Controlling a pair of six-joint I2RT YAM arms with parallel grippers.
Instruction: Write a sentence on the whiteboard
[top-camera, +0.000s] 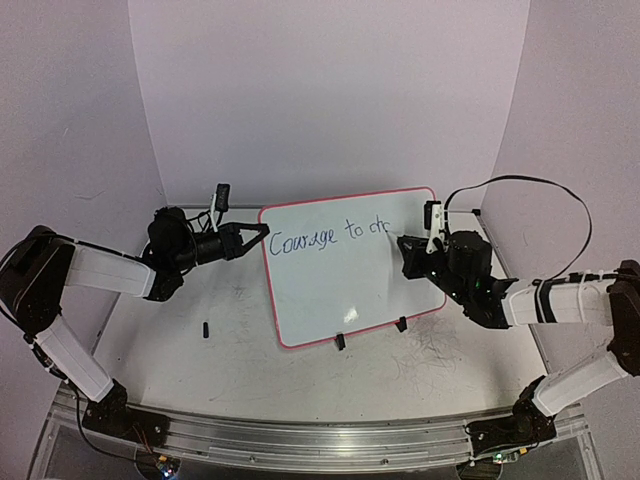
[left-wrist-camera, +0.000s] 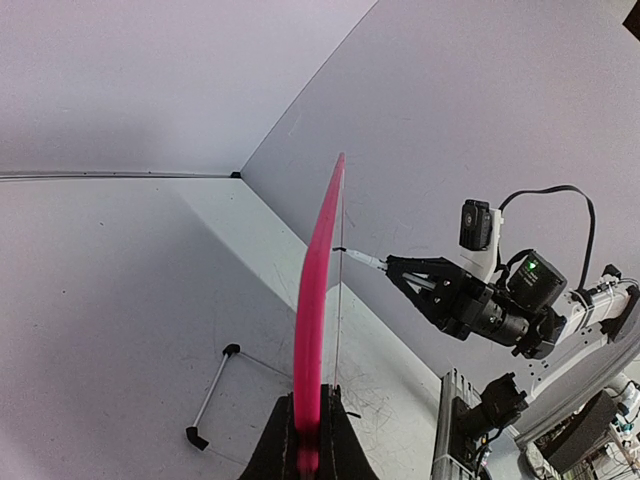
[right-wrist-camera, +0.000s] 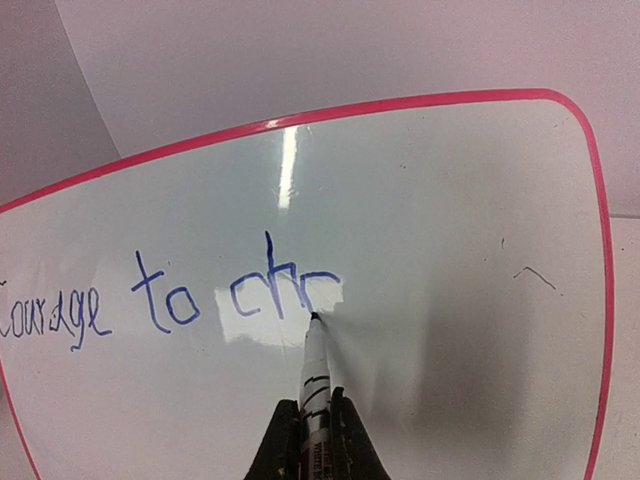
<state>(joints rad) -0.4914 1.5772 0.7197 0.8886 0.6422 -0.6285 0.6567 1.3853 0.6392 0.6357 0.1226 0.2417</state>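
Observation:
The whiteboard (top-camera: 340, 285) stands tilted on two black clip feet mid-table, its red-pink rim (left-wrist-camera: 315, 300) edge-on in the left wrist view. Blue cursive, the sentence (top-camera: 330, 236), reads "Courage to ch" plus a partial letter (right-wrist-camera: 285, 295). My left gripper (top-camera: 263, 232) is shut on the board's left edge, the rim clamped between its black fingers (left-wrist-camera: 268, 455). My right gripper (right-wrist-camera: 314, 425) is shut on a white marker (right-wrist-camera: 315, 365), whose tip touches the board just below the last stroke. The right gripper (top-camera: 408, 245) sits at the board's right side.
A small black marker cap (top-camera: 205, 328) lies on the scuffed tabletop left of the board. A thin rod with black ends (left-wrist-camera: 212, 395) lies on the table behind the board. White walls close in at the back and both sides; the arms' rail (top-camera: 300, 435) runs along the near edge.

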